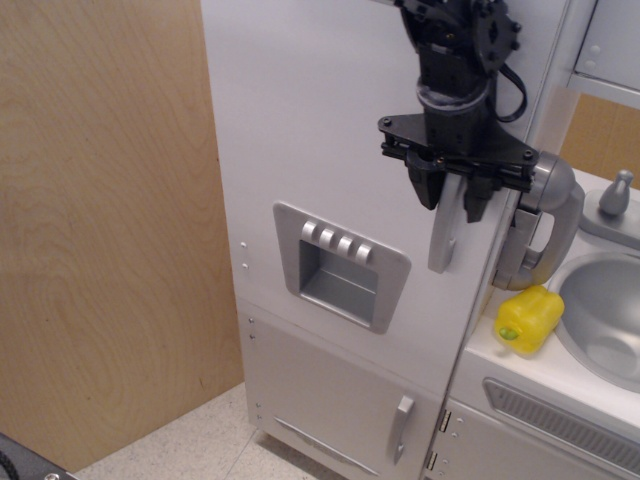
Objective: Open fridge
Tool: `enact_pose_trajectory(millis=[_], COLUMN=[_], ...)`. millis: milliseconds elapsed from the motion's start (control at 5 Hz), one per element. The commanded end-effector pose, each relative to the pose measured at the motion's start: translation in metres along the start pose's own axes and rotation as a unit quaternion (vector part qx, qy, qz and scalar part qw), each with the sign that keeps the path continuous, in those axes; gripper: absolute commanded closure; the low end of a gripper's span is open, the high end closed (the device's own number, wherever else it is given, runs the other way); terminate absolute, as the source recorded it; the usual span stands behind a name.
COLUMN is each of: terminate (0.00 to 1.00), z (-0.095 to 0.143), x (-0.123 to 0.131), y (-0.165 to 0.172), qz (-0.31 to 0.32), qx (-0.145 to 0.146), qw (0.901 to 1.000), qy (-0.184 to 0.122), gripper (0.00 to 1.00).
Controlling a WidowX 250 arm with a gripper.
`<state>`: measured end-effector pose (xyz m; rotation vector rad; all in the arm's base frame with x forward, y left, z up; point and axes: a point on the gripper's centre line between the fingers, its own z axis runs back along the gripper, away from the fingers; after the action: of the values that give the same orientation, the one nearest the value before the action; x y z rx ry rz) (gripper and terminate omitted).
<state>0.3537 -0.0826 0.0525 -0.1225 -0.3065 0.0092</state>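
The tall white fridge point(300, 120) fills the middle of the view, and its large door is flush and closed. Its grey dispenser recess with buttons point(340, 265) sits at mid height. The long silver vertical handle point(443, 240) runs down the door's right edge. My black gripper point(453, 197) comes down from above and is closed around the upper part of this handle, one finger on each side. The handle's top is hidden behind the gripper.
A small lower white door with a short silver handle point(402, 428) is below. To the right are a grey toy phone point(545, 220), a yellow toy point(528, 318), a sink point(610, 315), a faucet point(615, 192) and a vent grille point(560, 420). A wooden panel point(100, 230) stands on the left.
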Motion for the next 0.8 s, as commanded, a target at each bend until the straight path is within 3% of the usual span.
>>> enact_pose_trajectory(millis=[0, 400, 600], terminate=[0.00, 0.00, 0.00], z=[0.019, 0.026, 0.036], x=[0.005, -0.028, -0.047], y=[0.007, 0.021, 0.027], qz=[-0.017, -0.051, -0.063], qx=[-0.009, -0.004, -0.001], qw=[0.9986, 0.9977, 0.9980], qy=[-0.050, -0.044, 0.005], gripper=[1.00, 1.00, 0.00])
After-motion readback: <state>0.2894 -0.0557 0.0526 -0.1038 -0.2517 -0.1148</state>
